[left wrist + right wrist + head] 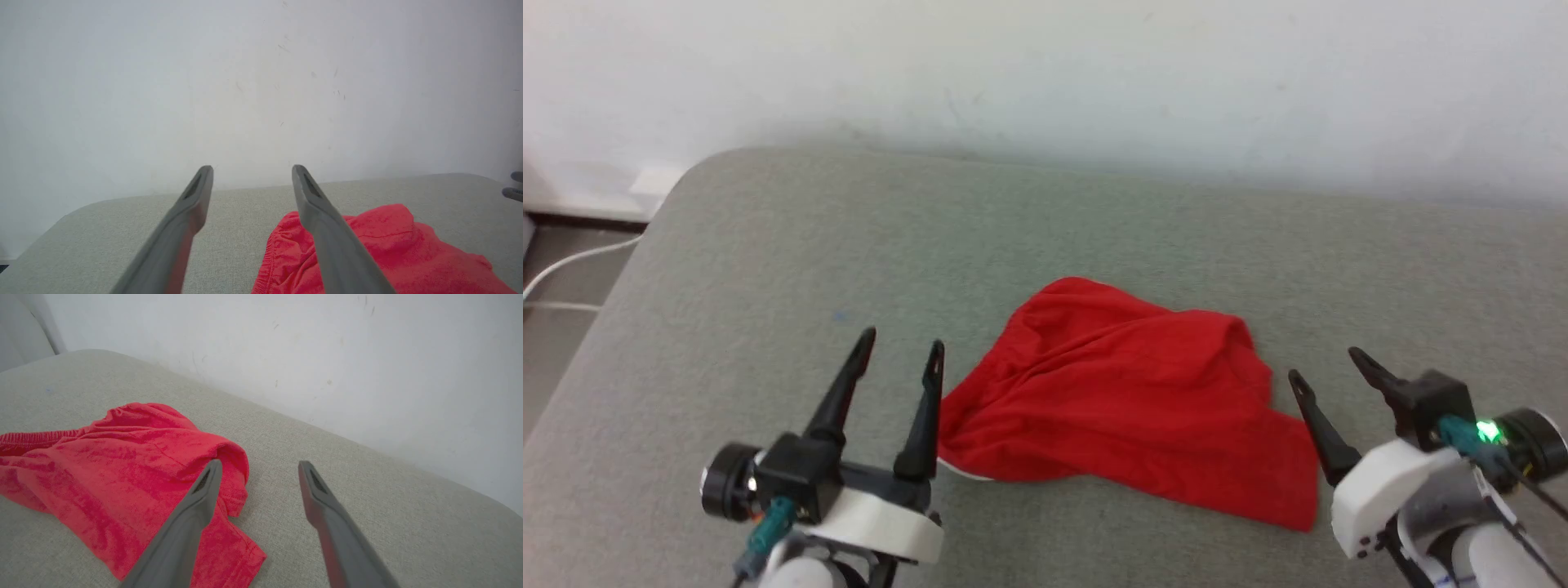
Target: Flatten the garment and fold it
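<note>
Garment (1127,400) lay crumpled mid grey worktop (849,229), between my claws. Left claw (903,338) wide, empty, just beside waistband (267,253); right claw (1324,363) wide, empty, near leg hem (245,547). Judged: pinch opposite edges low, pull apart evenly

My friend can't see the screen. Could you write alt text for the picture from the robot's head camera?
A crumpled red garment lies on a grey padded surface. The left gripper is at lower left and the right gripper at lower right, each with two dark fingers spread open, gripping nothing. A white wall stands behind.
</note>
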`<state>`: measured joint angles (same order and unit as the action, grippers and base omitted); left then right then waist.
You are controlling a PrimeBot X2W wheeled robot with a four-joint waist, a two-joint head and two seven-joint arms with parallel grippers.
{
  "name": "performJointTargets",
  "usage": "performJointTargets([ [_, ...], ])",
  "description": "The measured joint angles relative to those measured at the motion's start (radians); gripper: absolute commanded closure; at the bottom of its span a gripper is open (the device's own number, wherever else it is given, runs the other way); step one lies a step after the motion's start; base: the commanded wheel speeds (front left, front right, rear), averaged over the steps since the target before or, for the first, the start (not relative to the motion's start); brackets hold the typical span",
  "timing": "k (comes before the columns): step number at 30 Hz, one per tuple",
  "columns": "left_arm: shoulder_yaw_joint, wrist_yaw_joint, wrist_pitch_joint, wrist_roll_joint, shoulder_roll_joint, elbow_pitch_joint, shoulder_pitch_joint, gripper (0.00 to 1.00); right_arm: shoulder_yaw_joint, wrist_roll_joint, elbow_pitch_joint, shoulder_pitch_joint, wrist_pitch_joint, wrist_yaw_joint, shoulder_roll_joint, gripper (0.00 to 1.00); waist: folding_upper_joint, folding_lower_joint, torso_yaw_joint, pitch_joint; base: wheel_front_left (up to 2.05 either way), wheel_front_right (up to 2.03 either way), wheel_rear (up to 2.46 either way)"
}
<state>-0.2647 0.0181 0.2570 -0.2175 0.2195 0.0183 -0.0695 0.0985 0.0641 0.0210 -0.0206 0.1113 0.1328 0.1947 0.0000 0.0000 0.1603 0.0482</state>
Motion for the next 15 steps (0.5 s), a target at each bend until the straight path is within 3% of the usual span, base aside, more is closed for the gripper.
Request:
performJointTargets([
  [5,0.018,-0.031,0.0,0.04,-0.062,0.015,0.044,0.0,0.107,0.107,-0.072,-0.124,0.143,0.0,0.118,0.0,0.0,0.0,0.059,0.02,0.0,0.0,0.0],
  [15,0.061,-0.094,0.0,0.069,-0.132,-0.005,0.037,0.0,0.238,0.191,-0.317,-0.331,0.284,0.0,0.247,0.0,0.0,0.0002,0.173,0.098,0.0,0.0,0.0],
])
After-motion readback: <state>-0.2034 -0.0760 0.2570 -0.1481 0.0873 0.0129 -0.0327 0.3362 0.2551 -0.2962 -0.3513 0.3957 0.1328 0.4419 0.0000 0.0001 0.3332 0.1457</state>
